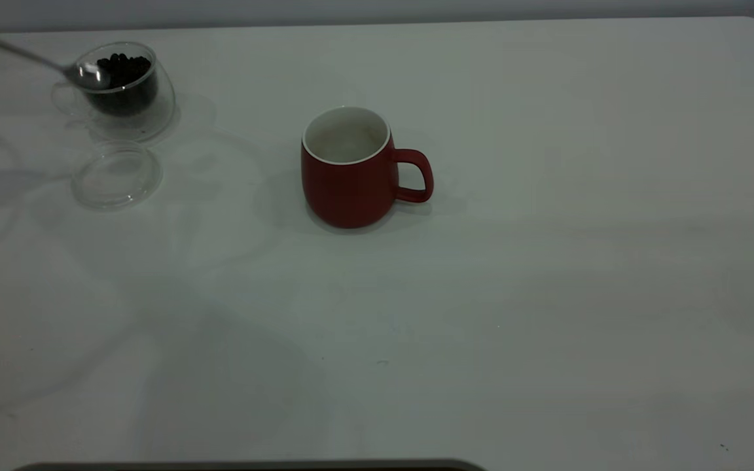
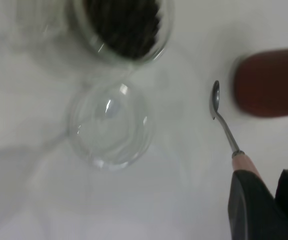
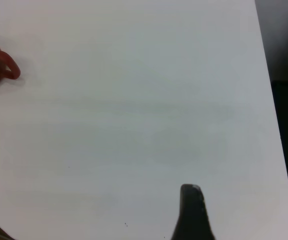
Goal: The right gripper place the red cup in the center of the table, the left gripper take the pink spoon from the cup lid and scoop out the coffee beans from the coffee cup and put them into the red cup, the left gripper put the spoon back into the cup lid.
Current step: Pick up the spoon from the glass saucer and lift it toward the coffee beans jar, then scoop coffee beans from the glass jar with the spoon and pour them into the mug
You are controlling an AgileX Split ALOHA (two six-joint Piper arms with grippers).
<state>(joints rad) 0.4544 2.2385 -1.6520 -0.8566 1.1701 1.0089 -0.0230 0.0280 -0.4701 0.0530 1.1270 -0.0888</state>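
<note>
Evidently I am gripping the light, slippery pink spoon [image 2: 227,131] by its handle in the left gripper's [image 2: 264,202] jaws, bowl in the air short of the fragile coffee cup [image 1: 120,88]; the right gripper's jaws I cannot tell.

left gripper [image 2: 264,200]: black fingers closed on the pink handle of the pink spoon [image 2: 223,121] | spoon bowl empty, pointing away from the gripper, well away from the red cup [image 2: 266,82] (cut off at the edge) | cup lid [image 2: 110,125]: flat on the table [image 2: 184,200], off to the spoon's side | coffee cup [image 2: 126,27] with coffee beans [image 2: 126,22]: beyond the lid, farthest from the gripper
</note>
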